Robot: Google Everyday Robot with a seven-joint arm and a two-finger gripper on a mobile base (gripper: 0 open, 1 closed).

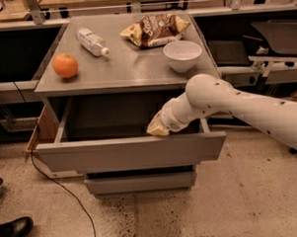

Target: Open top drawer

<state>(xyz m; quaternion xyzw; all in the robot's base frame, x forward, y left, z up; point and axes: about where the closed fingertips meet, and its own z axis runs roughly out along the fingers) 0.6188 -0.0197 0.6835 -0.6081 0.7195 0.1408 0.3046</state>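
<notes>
The top drawer is a wide grey metal drawer with a flat front. It stands pulled well out of the grey cabinet, and its plain grey inside shows. My white arm comes in from the right. My gripper is inside the drawer, just behind the upper edge of its front, right of the middle. Its tan tip points down and left toward the front panel.
On the cabinet top lie an orange, a plastic bottle on its side, a chip bag and a white bowl. A narrower drawer front sits below. A cable and a black shoe are on the floor at left.
</notes>
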